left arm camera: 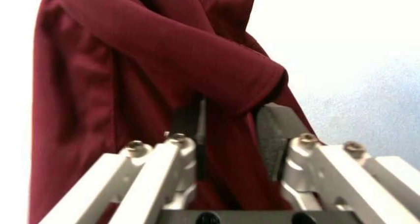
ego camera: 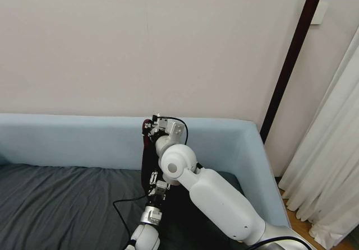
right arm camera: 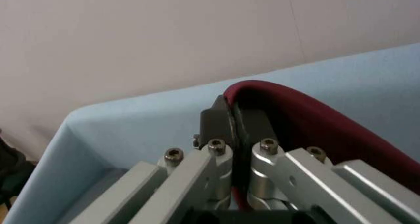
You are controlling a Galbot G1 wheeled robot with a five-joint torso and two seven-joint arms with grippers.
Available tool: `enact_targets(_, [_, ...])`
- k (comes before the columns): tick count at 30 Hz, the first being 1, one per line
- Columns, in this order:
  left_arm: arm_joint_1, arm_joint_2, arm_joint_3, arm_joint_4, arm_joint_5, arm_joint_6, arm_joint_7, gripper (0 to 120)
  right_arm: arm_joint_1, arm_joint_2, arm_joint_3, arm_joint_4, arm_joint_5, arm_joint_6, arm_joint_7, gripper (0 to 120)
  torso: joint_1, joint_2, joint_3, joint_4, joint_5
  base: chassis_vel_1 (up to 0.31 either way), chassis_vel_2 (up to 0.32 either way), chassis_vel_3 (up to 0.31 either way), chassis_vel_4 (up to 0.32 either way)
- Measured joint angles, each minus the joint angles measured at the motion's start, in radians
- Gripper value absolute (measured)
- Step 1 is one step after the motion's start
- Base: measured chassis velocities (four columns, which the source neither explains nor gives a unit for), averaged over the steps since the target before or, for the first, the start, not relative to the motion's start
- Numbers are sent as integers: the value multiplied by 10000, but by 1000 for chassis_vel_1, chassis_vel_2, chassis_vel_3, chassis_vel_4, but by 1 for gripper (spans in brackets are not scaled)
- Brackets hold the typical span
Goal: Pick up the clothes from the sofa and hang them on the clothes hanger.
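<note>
Right pincer [right arm camera: 231,117] pinches maroon garment [right arm camera: 315,108] — left pincer [left arm camera: 231,126] still closing on it

We've got the sofa [ego camera: 73,140] against the wall [ego camera: 140,42], rack post [ego camera: 289,65] off its right end, curtain [ego camera: 331,166] right of that. Garment [left arm camera: 118,76] hangs before the backrest, right gripper [right arm camera: 231,123] at its top, left gripper [left arm camera: 229,130] lower down.

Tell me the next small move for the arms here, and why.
Probably close the left gripper on the cloth. The right one is shut on the edge of the dark red cloth garment by the top of the pale blue sofa backrest, and the cloth hangs down to the left gripper low over the grey seat, so the left one can grip it there.
</note>
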Motion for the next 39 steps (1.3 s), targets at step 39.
enact_targets(39, [4012,4787,-2041,-4759,-5319,-1140,4269,0,-1962,-1049,-853,222,-1889,182,-1043,0,-1,1,-2,2,-2,0,0,0,0])
